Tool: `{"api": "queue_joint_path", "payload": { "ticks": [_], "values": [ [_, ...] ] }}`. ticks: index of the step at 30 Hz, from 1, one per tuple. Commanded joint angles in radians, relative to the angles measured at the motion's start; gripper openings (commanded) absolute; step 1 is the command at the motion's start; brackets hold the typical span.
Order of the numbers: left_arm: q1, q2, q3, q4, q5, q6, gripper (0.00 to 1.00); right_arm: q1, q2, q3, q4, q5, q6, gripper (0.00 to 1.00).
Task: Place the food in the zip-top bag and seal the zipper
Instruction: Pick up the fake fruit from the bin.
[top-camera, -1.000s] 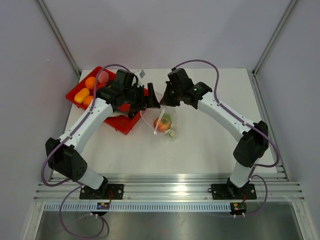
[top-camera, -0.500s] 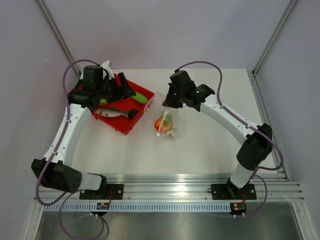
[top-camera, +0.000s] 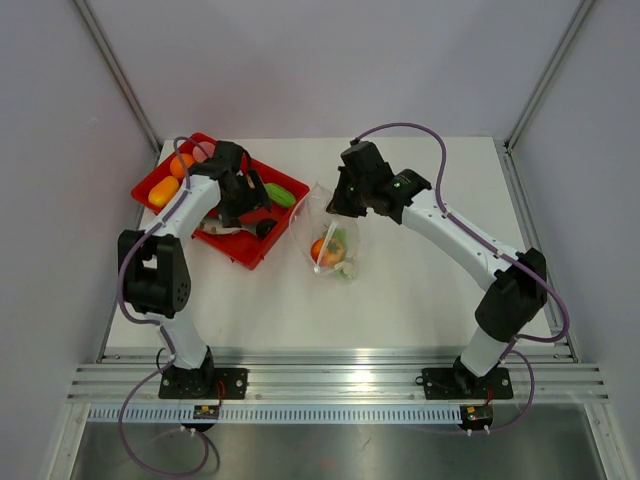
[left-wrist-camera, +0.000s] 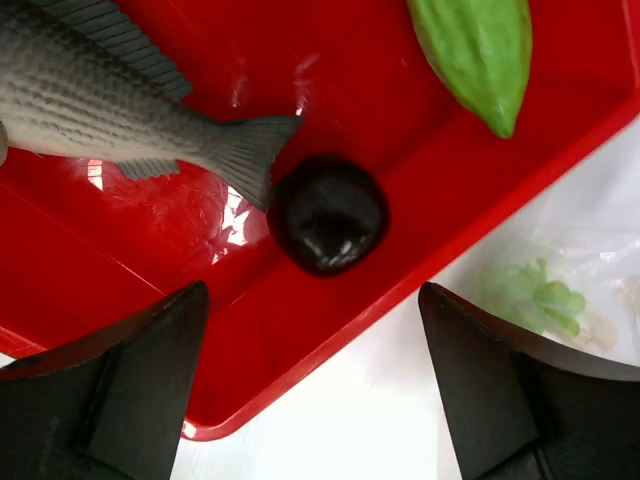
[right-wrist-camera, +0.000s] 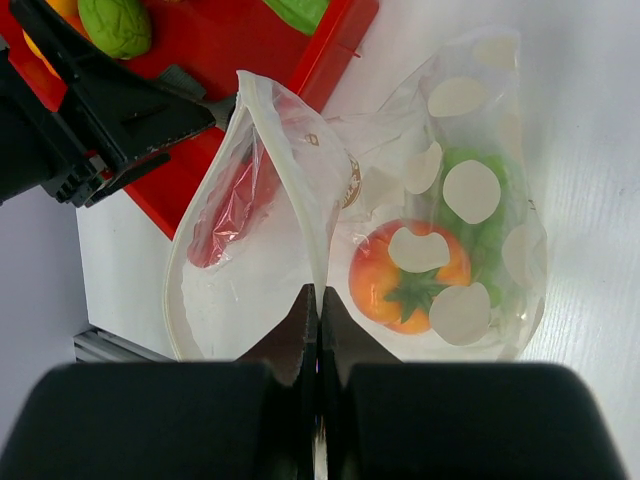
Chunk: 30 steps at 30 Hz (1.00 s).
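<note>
left claw (left-wrist-camera: 312, 296): spread wide with nothing in it; it hangs over the end of the tray nearest the bag, with the dark ball right under the gap.
right claw (right-wrist-camera: 318, 300): pressed together, pinching the mouth edge of the bag and holding that edge up off the tabletop.
bag (top-camera: 322, 215): clear film with whitish round marks. It lies on the tabletop just beside the tray, between the two claws, and its mouth gapes on the tray side.
zipper (right-wrist-camera: 300, 200): the strip along the mouth edge. It is unsealed and its two lips stand well apart.
food in the bag: an orange-red tomato (right-wrist-camera: 410, 275) with a green stalk and a green piece (right-wrist-camera: 485, 225) touching it, both at the closed end. The top view shows a pale bit at the near tip of the bag, too small to tell what it is.
food in the tray: the dark ball (left-wrist-camera: 328, 213) lies close to the wall on the bag side. A green pod (left-wrist-camera: 475, 50) lies farther along that wall. The orange pieces (top-camera: 165, 190) and a pink piece (top-camera: 205, 152) sit at the far-left end, and a lumpy green lump (right-wrist-camera: 115, 25) lies near the left claw.
fish (left-wrist-camera: 90, 95): grey and scaled. It lies flat in the tray, and its tail fin meets the dark ball.
tray (left-wrist-camera: 420, 170): red and rectangular, set askew on the left half of the tabletop.
tabletop (top-camera: 420, 300): white; it carries the tray and the bag.
</note>
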Motion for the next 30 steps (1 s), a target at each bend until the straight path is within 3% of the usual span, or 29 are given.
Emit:
{"api": "queue_joint_path", "payload": {
  "ticks": [1, 22, 26, 30],
  "values": [
    [0.005, 0.038, 0.071, -0.001, -0.083, -0.1, 0.9, 0.008, -0.041, -0.001, 0.024, -0.002, 0.003, 0.0],
    [-0.053, 0.257, 0.107, -0.006, -0.117, -0.24, 0.86, 0.007, -0.015, 0.056, -0.016, -0.007, -0.023, 0.0],
    [-0.059, 0.259, 0.099, -0.012, -0.126, -0.244, 0.74, 0.008, -0.014, 0.051, -0.013, -0.007, -0.023, 0.0],
    [-0.059, 0.211, 0.1, -0.03, -0.172, -0.247, 0.54, 0.008, -0.024, 0.038, -0.008, -0.005, -0.02, 0.0]
  ]
}}
